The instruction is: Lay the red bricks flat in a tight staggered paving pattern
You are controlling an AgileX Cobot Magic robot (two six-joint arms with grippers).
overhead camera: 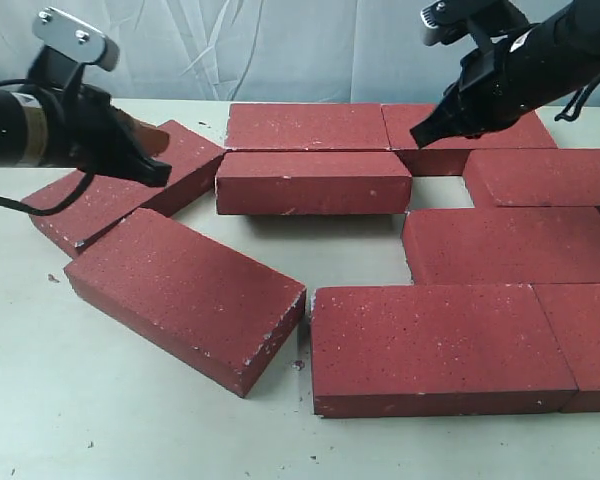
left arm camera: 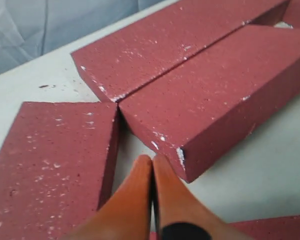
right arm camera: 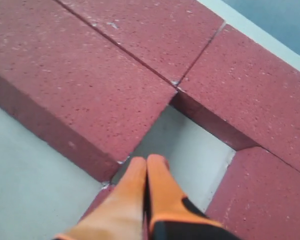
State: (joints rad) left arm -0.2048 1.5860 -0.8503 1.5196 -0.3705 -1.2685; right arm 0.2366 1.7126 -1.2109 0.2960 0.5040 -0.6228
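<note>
Several dark-red bricks lie flat on the table. Two back-row bricks (overhead camera: 305, 125) (overhead camera: 515, 135) touch end to end. In front of them lie a middle brick (overhead camera: 313, 182) and a right one (overhead camera: 550, 175), with a gap (overhead camera: 437, 190) between them. Nearer are a third-row brick (overhead camera: 510, 245) and two front bricks (overhead camera: 440, 345) (overhead camera: 590, 340). Two skewed bricks (overhead camera: 185, 295) (overhead camera: 110, 195) lie at the left. My left gripper (overhead camera: 160, 172) (left arm camera: 152, 160) is shut and empty, left of the slot between the far skewed brick (left arm camera: 50, 170) and the middle brick (left arm camera: 220, 100). My right gripper (overhead camera: 420, 137) (right arm camera: 147, 162) is shut and empty above the gap (right arm camera: 190, 155).
The pale table (overhead camera: 100, 420) shows at the front left and between the third-row brick and the middle brick. A grey cloth backdrop (overhead camera: 280, 50) hangs behind the table. Small red crumbs (overhead camera: 52, 277) lie by the skewed bricks.
</note>
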